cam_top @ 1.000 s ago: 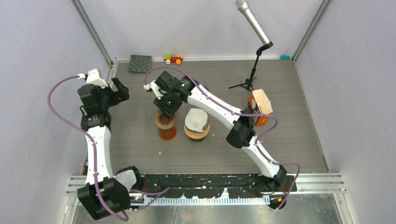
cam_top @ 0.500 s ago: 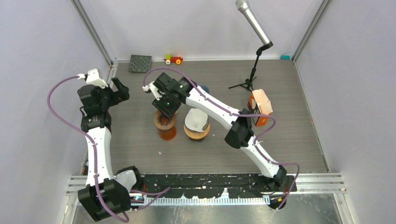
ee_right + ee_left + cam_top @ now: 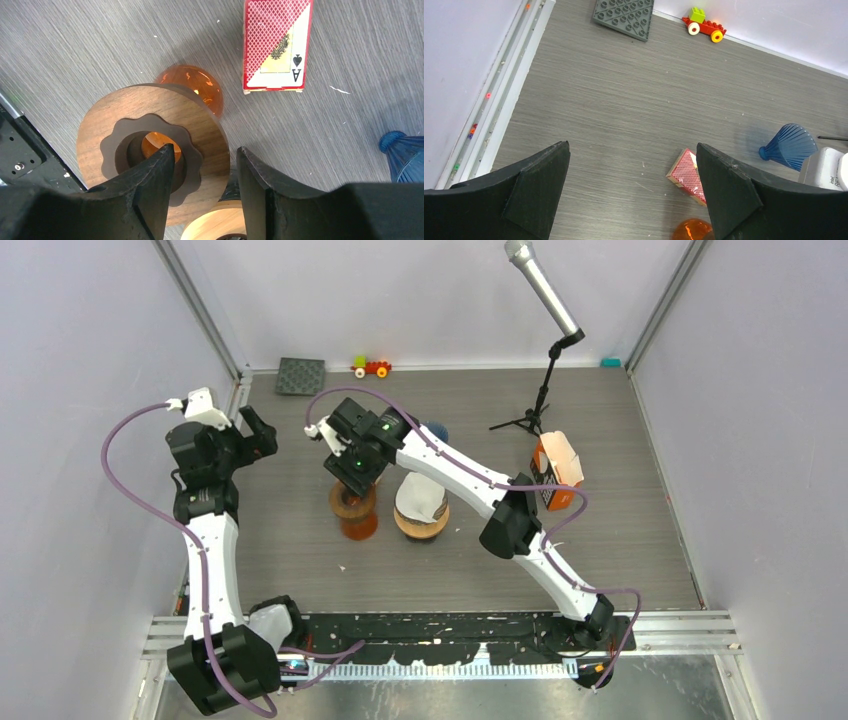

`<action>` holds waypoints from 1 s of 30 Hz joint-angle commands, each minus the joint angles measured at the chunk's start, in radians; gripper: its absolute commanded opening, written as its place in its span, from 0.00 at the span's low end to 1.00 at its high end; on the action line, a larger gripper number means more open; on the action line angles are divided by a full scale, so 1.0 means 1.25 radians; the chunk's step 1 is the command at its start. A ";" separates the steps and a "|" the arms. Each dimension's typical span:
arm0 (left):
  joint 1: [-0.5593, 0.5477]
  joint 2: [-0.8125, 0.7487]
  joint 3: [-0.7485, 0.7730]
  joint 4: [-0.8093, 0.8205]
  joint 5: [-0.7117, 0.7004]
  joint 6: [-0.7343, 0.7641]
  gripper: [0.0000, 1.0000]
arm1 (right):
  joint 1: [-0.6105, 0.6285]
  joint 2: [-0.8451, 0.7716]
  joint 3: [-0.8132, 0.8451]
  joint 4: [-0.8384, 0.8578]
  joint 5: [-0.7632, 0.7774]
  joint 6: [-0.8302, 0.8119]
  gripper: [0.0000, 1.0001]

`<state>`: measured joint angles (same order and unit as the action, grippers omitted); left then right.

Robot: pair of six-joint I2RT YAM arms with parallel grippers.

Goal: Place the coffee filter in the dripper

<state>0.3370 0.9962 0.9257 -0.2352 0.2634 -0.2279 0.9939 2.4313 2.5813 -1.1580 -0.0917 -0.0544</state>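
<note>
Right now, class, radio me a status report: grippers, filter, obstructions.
Left gripper open, empty. Right gripper open over wooden collar. Filter on neighbouring holder. Nothing blocking.

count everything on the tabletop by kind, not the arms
wooden rings: 2 (dark wooden ring, pale wooden ring)
orange glassware: 1 (orange flask)
orange box at the right: 1
white paper filter: 1
blue fluted cone: 1
card box: 1
grey baseplate: 1
toy car: 1
microphone on stand: 1
small teal piece: 1
total: 11

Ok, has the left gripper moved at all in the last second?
No. The left gripper sits in the same spot, just below and left of the grey baseplate by the back wall, jaws wide open.
</note>
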 commanded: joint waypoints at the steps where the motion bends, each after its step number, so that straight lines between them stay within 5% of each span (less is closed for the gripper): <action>1: 0.009 -0.015 -0.003 0.044 0.018 0.005 1.00 | 0.006 -0.021 0.040 0.015 0.019 0.003 0.55; 30: 0.008 -0.009 -0.002 0.041 0.058 0.008 1.00 | 0.004 -0.014 0.056 0.055 0.043 0.030 0.63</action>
<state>0.3408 0.9962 0.9249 -0.2352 0.3122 -0.2276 0.9939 2.4313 2.6068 -1.1248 -0.0525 -0.0406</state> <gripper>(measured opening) 0.996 0.628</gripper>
